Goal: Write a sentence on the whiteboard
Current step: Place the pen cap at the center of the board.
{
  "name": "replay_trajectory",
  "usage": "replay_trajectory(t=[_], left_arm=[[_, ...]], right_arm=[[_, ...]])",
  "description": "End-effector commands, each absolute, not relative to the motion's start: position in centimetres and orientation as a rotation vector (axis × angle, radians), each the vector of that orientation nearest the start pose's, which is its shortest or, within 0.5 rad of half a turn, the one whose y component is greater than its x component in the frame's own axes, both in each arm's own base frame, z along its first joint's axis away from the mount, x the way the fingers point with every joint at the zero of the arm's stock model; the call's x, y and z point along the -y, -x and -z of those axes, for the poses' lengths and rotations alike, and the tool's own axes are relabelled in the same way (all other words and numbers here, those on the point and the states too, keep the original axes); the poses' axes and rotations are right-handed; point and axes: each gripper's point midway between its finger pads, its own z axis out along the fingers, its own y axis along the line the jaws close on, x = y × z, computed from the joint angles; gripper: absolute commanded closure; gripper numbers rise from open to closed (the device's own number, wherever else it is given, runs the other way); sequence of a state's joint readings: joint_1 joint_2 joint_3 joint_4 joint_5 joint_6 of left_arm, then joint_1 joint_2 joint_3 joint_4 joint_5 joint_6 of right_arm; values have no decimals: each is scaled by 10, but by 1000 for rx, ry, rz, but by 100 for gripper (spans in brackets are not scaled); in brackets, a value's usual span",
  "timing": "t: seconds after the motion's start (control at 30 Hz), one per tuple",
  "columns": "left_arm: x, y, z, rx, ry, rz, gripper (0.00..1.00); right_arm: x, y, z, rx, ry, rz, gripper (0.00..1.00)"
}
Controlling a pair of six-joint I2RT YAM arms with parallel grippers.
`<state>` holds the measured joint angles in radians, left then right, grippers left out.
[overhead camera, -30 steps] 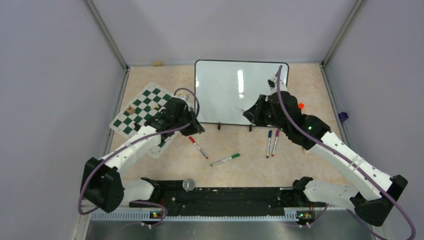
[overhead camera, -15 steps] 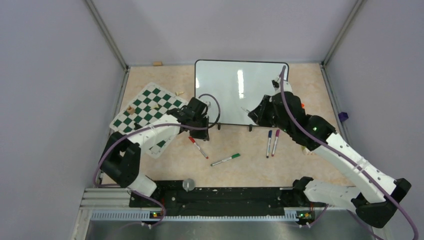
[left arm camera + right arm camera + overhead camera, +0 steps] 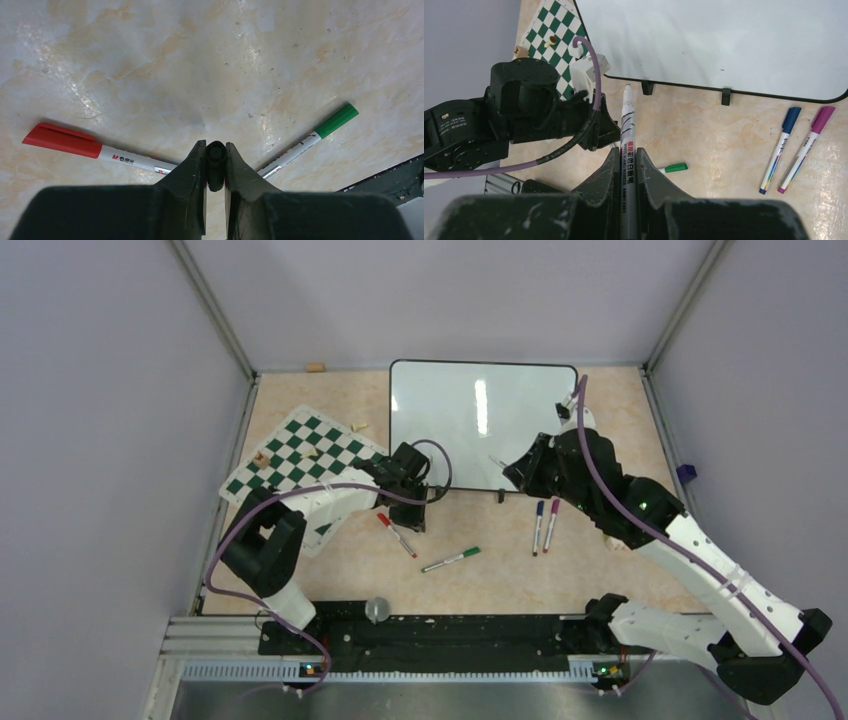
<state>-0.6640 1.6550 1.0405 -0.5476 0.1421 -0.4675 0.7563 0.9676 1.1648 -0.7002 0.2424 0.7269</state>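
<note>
The whiteboard point(image 3: 470, 420) stands at the back of the table, and its white face is blank; no sentence shows on it. It also fills the top of the right wrist view point(image 3: 724, 40). My right gripper point(image 3: 522, 468) is shut on a white marker point(image 3: 628, 130) with its cap off, tip pointing left in front of the board's lower edge. Its jaws point(image 3: 626, 155) clamp the barrel. My left gripper point(image 3: 420, 502) hovers low over the table by the board's left foot. It is shut on a black marker cap point(image 3: 215, 160) between its fingertips point(image 3: 215, 150).
A red-capped marker point(image 3: 397, 535) and a green-capped marker point(image 3: 450, 559) lie under my left gripper, also in the left wrist view point(image 3: 75, 145) point(image 3: 320, 135). A blue marker point(image 3: 538, 526) and a magenta marker point(image 3: 551, 525) lie to the right. The checkered chess mat point(image 3: 295, 465) lies at left.
My left arm has come down toward the table in front of the board's left foot. My right gripper has drifted slightly right with the marker.
</note>
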Motion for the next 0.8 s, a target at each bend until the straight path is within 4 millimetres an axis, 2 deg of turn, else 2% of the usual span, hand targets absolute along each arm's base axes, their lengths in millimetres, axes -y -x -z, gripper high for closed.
replay_trajectory(t=[0.0,0.13,0.43,0.53,0.63,0.77], left_arm=[[252,-241,-45,-2803,-310,522,86],[255,-235,-46,-2811,-308,538,84],[257,-224,-56,-2789,-322,580,62],[257,-223,-60,-2793,-309,584,59],[256,-221,-71,-2776,-294,599,53],[255,-222,-96,-2720,-264,632,45]], right_arm=[[-193,-230,-292,-2118,-138,-649,100],[-191,-228,-289,-2128,-142,-646,100],[-183,-217,-271,-2183,-170,-627,100],[-180,-213,-269,-2194,-191,-626,100],[-178,-211,-269,-2203,-201,-620,100],[-176,-210,-267,-2220,-185,-603,100]])
